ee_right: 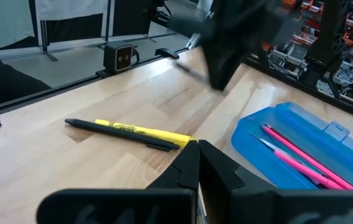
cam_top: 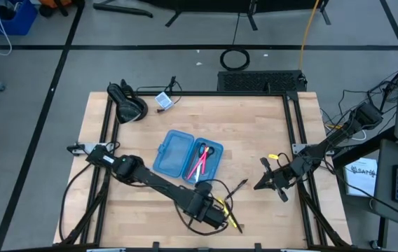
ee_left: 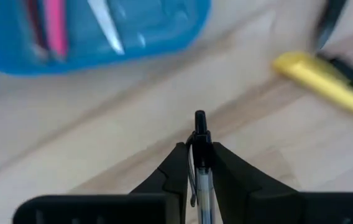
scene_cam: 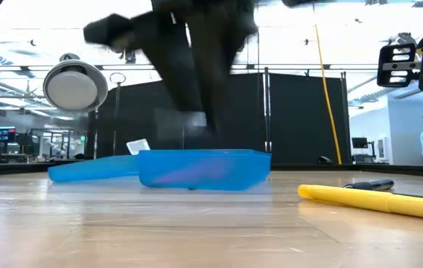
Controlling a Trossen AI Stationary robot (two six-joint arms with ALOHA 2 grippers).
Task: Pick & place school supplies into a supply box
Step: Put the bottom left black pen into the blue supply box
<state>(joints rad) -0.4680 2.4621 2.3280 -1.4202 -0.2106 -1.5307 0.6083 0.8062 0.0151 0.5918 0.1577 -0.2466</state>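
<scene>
Left end effector (ee_left: 199,163) clamping a clear pen (ee_left: 201,155) near the blue supply box (cam_top: 187,155), right end effector (ee_right: 196,163) closed, seemingly empty

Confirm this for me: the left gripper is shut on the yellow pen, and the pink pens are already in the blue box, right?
Not quite. The left gripper is shut on a clear pen with a black cap, not the yellow one; the left wrist view shows it. The yellow pen lies on the table. The pink pens are indeed in the blue box.
</scene>
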